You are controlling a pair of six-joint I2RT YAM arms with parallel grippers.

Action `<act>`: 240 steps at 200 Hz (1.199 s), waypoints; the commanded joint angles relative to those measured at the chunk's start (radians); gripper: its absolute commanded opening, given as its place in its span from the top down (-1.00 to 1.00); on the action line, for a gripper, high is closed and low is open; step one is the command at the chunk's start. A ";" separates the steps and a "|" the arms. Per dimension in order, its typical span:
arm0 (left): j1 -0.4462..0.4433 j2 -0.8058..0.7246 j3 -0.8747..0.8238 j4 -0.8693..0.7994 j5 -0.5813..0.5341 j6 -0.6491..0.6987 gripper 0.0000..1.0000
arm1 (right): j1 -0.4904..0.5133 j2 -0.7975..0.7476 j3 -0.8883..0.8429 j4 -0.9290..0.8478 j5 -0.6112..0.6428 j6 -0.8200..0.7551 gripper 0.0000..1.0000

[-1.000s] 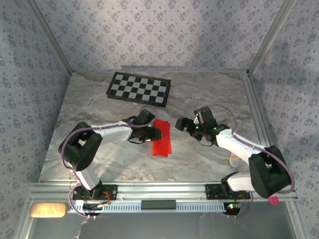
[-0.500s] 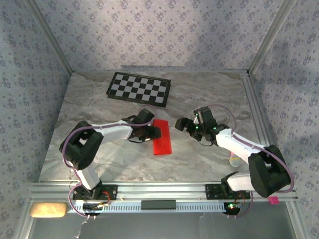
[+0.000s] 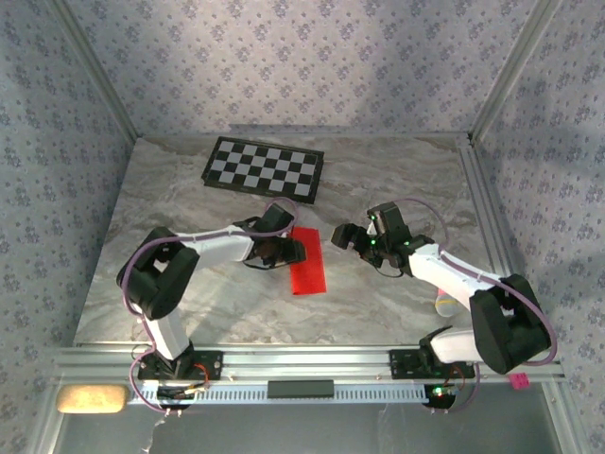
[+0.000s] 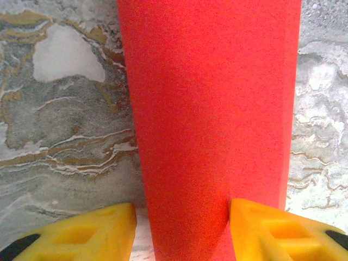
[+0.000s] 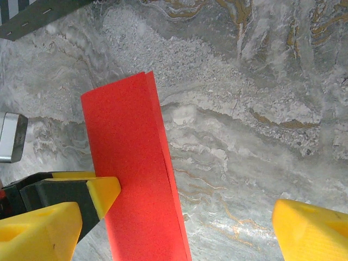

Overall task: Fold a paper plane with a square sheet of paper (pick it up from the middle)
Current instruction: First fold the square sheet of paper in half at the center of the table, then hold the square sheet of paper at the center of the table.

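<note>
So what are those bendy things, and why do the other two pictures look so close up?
Those are two robot arms, left and right, seen from a camera up above. Each ends in an end effector, a two-finger pincher. The close-ups come from small cameras on the wrists; the yellow wedges are the fingers. On the marble table lie a folded red paper and a checkerboard. The left end effector rests on the paper with fingers apart, pressing rather than pinching, it seems. The right end effector hangs open beside it, holding nothing.
</note>
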 commanded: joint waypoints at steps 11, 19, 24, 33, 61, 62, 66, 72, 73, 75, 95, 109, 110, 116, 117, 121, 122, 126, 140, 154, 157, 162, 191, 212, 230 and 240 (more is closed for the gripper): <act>-0.003 0.076 0.028 -0.041 -0.014 0.042 -0.02 | 0.007 0.006 0.031 -0.034 -0.006 -0.013 -0.85; -0.005 0.082 0.037 -0.053 -0.017 0.054 -0.03 | 0.006 0.007 0.030 -0.034 -0.006 -0.012 -0.85; -0.007 0.087 0.044 -0.061 -0.016 0.063 -0.03 | 0.007 0.007 0.031 -0.033 -0.006 -0.010 -0.85; -0.011 0.096 0.057 -0.078 -0.021 0.075 -0.03 | 0.007 0.010 0.031 -0.033 -0.006 -0.010 -0.85; -0.016 0.114 0.079 -0.109 -0.037 0.084 -0.03 | 0.008 0.021 0.035 -0.029 -0.011 -0.011 -0.85; -0.017 0.114 0.079 -0.109 -0.037 0.083 -0.03 | 0.008 0.021 0.036 -0.030 -0.012 -0.010 -0.85; -0.018 0.115 0.081 -0.110 -0.037 0.082 -0.04 | 0.007 0.022 0.035 -0.029 -0.011 -0.010 -0.85; -0.017 0.118 0.081 -0.112 -0.042 0.078 -0.04 | 0.008 0.024 0.037 -0.030 -0.011 -0.009 -0.85; -0.017 0.119 0.081 -0.112 -0.043 0.076 -0.04 | 0.008 0.024 0.037 -0.030 -0.011 -0.009 -0.85; -0.018 0.119 0.082 -0.112 -0.043 0.075 -0.05 | 0.007 0.024 0.036 -0.029 -0.011 -0.009 -0.85; -0.018 0.125 0.081 -0.118 -0.055 0.055 -0.05 | 0.009 0.029 0.040 -0.028 -0.012 -0.008 -0.85; -0.018 0.126 0.076 -0.113 -0.063 0.047 -0.08 | 0.011 0.034 0.045 -0.030 -0.014 -0.011 -0.85; -0.019 0.125 0.076 -0.113 -0.062 0.047 -0.08 | 0.011 0.035 0.045 -0.029 -0.014 -0.011 -0.85; -0.017 0.125 0.075 -0.112 -0.062 0.045 -0.08 | 0.010 0.037 0.046 -0.030 -0.014 -0.011 -0.85; -0.017 0.125 0.075 -0.110 -0.062 0.044 -0.08 | 0.011 0.038 0.046 -0.031 -0.014 -0.011 -0.85; -0.019 0.124 0.074 -0.110 -0.062 0.043 -0.09 | 0.011 0.039 0.046 -0.031 -0.015 -0.010 -0.85; -0.018 0.124 0.074 -0.110 -0.062 0.043 -0.09 | 0.011 0.040 0.047 -0.031 -0.015 -0.011 -0.85; -0.019 0.123 0.075 -0.109 -0.062 0.041 -0.09 | 0.011 0.041 0.048 -0.031 -0.015 -0.011 -0.85; -0.018 0.123 0.076 -0.106 -0.061 0.038 -0.10 | 0.011 0.046 0.048 -0.031 -0.018 -0.011 -0.85; -0.017 0.124 0.080 -0.105 -0.063 0.038 -0.10 | 0.012 0.050 0.052 -0.030 -0.020 -0.010 -0.85; -0.018 0.126 0.082 -0.105 -0.063 0.039 -0.11 | 0.013 0.050 0.052 -0.029 -0.020 -0.011 -0.85; -0.017 0.127 0.082 -0.103 -0.062 0.038 -0.11 | 0.014 0.050 0.053 -0.030 -0.021 -0.011 -0.86; -0.020 0.142 0.101 -0.123 -0.066 0.056 -0.10 | 0.013 0.052 0.054 -0.030 -0.018 -0.012 -0.86; -0.022 0.145 0.107 -0.131 -0.066 0.067 -0.11 | 0.013 0.051 0.053 -0.034 -0.018 -0.014 -0.86; -0.022 0.146 0.109 -0.136 -0.073 0.063 -0.11 | 0.014 0.053 0.053 -0.035 -0.016 -0.015 -0.86; -0.021 0.149 0.108 -0.134 -0.074 0.060 -0.12 | 0.013 0.053 0.051 -0.034 -0.016 -0.015 -0.86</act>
